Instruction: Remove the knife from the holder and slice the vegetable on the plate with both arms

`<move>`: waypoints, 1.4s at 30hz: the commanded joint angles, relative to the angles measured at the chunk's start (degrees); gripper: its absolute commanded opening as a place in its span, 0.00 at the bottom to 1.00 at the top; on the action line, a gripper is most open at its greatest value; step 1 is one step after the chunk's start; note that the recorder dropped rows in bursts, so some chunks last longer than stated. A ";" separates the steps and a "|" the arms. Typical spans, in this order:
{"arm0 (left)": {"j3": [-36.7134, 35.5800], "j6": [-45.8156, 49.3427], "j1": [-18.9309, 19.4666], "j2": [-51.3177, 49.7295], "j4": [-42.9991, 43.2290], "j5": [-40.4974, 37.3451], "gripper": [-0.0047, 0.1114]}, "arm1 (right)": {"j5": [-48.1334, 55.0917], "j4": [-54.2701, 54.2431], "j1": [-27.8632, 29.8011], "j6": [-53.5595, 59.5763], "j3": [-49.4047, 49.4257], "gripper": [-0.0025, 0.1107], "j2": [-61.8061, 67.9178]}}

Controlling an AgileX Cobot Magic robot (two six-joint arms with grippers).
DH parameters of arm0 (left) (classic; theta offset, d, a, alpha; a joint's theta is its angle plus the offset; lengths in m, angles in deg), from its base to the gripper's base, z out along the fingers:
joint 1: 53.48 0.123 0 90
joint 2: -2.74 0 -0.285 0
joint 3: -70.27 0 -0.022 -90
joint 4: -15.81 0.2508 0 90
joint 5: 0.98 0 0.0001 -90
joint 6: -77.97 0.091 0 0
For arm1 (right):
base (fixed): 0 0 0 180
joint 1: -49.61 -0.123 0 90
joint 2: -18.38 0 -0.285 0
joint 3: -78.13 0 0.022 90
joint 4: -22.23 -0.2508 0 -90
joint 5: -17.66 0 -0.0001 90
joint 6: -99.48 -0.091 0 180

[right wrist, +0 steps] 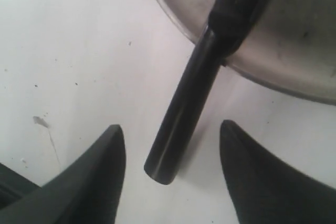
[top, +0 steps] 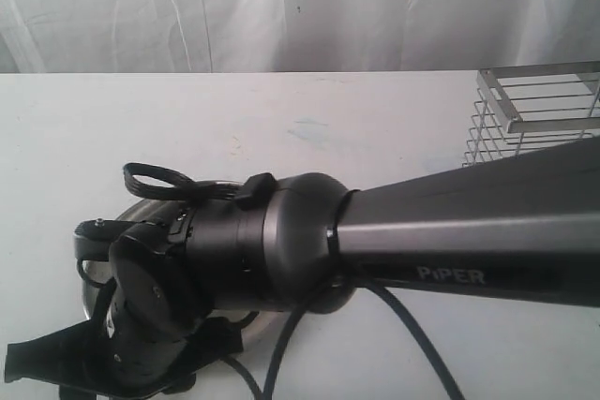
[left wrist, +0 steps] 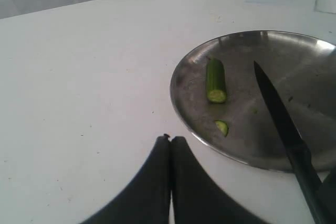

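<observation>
We find open table (left wrist: 79,77) along the plate's (left wrist: 294,61) rim on the vegetable's (left wrist: 216,81) side. The left gripper (left wrist: 170,139), fingers pressed together, hangs over it just off the rim. The knife (left wrist: 278,114) lies slantwise across the plate, handle jutting past the rim, with a bare strip between blade and vegetable; a cut slice (left wrist: 222,127) sits by the rim. The right gripper (right wrist: 171,125) straddles the handle with a gap on each side. In the exterior view a black arm (top: 450,231) covers most of the plate; the holder (top: 534,114) stands well apart at the table's far right.
</observation>
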 commanded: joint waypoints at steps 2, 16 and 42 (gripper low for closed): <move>-0.23 -0.26 -0.35 0.25 -0.22 0.25 0.04 | 2.32 0.86 0.00 -2.70 -1.32 0.48 2.49; -0.23 -0.26 -0.35 0.25 -0.22 0.25 0.04 | 2.58 0.85 0.00 -4.29 -4.60 0.48 7.47; -0.23 -0.26 -0.35 0.25 -0.22 0.25 0.04 | 14.48 17.58 0.89 2.24 -5.91 0.02 -4.42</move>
